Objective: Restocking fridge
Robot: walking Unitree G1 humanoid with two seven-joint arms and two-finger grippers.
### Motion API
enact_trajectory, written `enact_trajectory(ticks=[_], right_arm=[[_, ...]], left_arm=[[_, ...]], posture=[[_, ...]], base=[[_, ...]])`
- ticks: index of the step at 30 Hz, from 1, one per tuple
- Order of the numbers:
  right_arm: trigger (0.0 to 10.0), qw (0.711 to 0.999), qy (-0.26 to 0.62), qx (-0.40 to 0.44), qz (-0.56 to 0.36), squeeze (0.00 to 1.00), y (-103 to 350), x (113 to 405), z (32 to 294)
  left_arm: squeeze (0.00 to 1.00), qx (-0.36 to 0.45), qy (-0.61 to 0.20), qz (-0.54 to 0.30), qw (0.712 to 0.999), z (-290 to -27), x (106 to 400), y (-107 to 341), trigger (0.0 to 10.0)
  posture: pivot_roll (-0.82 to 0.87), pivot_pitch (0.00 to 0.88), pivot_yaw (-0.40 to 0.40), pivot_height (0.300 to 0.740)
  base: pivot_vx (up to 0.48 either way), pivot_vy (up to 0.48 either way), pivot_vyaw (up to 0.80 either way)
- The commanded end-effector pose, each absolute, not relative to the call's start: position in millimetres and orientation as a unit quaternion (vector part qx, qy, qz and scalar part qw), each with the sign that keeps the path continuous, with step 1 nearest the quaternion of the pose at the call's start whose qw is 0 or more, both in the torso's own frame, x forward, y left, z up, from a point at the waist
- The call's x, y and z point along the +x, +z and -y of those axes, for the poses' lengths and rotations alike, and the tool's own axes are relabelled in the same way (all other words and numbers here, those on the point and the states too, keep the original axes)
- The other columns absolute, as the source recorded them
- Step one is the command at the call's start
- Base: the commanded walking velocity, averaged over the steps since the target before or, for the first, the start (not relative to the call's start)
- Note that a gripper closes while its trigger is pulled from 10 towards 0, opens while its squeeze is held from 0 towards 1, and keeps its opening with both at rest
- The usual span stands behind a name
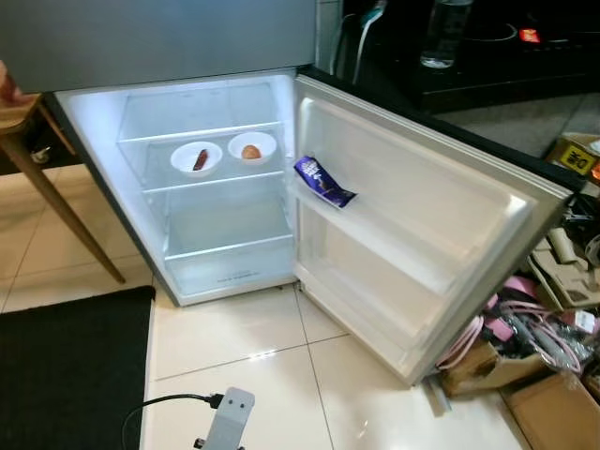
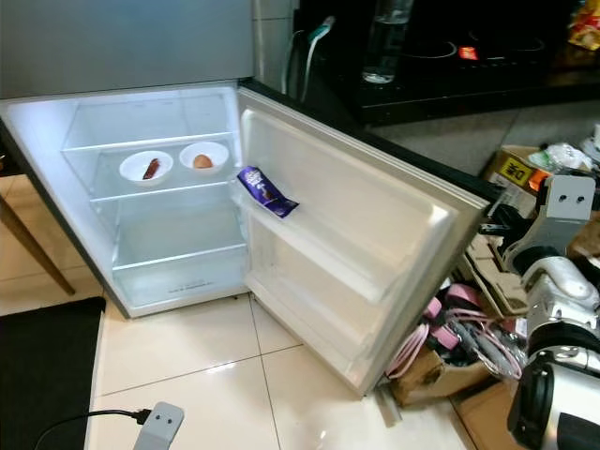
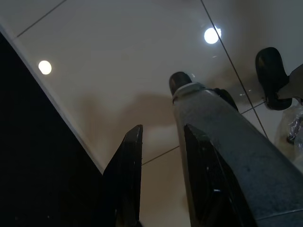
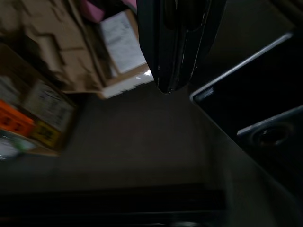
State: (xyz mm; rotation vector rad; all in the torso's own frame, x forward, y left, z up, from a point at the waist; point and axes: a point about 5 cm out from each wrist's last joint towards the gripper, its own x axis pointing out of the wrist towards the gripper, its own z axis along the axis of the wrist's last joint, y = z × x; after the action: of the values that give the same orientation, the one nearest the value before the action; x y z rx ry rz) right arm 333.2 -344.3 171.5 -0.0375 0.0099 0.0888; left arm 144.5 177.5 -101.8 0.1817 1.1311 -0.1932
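In fridge (image 1: 225,272), door wide open: two white bowls (image 1: 197,157) on middle shelf, purple snack packet (image 1: 323,182) at door shelf's hinge end. Left end effector (image 3: 158,156) released, over floor tiles; right end effector (image 4: 173,56) clenched, empty. Step: closing fridge door with right end effector. Next: push door shut.

Left arm low at frame bottom, silver wrist (image 1: 230,417) with black cable attached. Left gripper (image 3: 161,156) pointing down, two black fingers (image 3: 128,179) parted with clear gap between. Right arm (image 2: 553,319) raised at robot's right side, silver and black segments stacked upward. Right gripper (image 4: 170,87) with fingers pressed together, no gap, nothing held.
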Motion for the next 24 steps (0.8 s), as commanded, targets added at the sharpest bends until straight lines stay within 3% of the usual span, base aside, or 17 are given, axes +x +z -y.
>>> enact_trajectory(ticks=[1, 8, 11, 14, 20, 24], right_arm=[[10.0, 0.993, 0.115, -0.023, 0.002, 0.0, 174.3, 337.5, 330.0], [10.0, 0.975, 0.221, -0.003, -0.001, 0.0, 175.6, 332.0, 322.8], [10.0, 0.942, 0.335, 0.003, -0.036, 0.0, 163.0, 319.8, 312.7], [10.0, 0.936, 0.346, -0.002, -0.062, 0.0, 154.5, 315.3, 312.9], [10.0, 0.96, 0.226, -0.062, -0.154, 0.0, 121.0, 304.7, 330.6], [10.0, 0.951, 0.257, -0.022, -0.168, 0.0, 105.8, 295.0, 324.7]], left_arm=[[0.0, 0.089, -0.083, -0.537, 0.834, -184.9, 141.3, -102.2, 10.0], [0.0, 0.09, -0.085, -0.537, 0.835, -184.0, 141.9, -102.1, 10.0], [0.0, 0.09, -0.087, -0.537, 0.834, -183.3, 141.4, -102.3, 10.0], [0.0, 0.09, -0.087, -0.537, 0.834, -183.0, 141.5, -102.3, 10.0], [0.0, 0.089, -0.087, -0.538, 0.834, -182.7, 140.8, -102.6, 10.0], [0.0, 0.09, -0.087, -0.539, 0.833, -183.3, 140.0, -102.8, 10.0]], posture=[[-0.07, 0.0, 0.0, 0.74], [-0.08, 0.0, -0.001, 0.74], [-0.08, 0.0, -0.001, 0.74], [-0.08, 0.0, -0.002, 0.74], [-0.08, 0.0, -0.002, 0.74], [-0.08, 0.0, 0.002, 0.74]], base=[[0.0, 0.0, 0.0], [0.0, 0.0, 0.0], [0.0, 0.0, 0.0], [0.0, 0.0, 0.0], [0.0, 0.0, 0.0], [0.0, 0.0, 0.0]])
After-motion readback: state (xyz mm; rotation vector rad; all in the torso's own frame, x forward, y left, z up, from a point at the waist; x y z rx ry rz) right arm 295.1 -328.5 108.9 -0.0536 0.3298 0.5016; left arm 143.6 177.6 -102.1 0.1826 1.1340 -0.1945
